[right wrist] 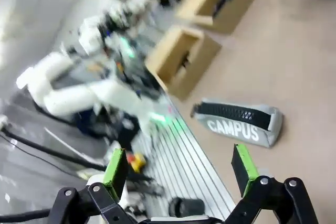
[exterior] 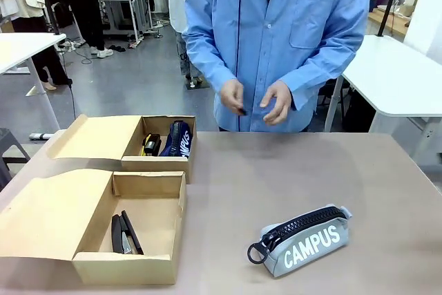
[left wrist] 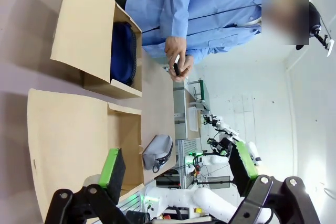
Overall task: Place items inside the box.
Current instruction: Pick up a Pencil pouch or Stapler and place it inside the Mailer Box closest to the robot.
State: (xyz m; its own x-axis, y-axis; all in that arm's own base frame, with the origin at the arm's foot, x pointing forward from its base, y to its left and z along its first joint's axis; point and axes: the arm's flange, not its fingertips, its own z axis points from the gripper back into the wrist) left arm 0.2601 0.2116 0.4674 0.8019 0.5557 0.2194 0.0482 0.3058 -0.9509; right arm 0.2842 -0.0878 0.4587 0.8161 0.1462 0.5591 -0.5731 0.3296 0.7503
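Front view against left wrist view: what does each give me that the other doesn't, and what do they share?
Front view: a black stapler lying in the near box, a yellow tape measure beside the navy pouch in the far box, and the CAMPUS print on the grey pencil case. Left wrist view: the left claw, open, nothing between its green pads. Shared: both boxes, the pouch, the pencil case on the table, and the person's hands holding a small dark thing.
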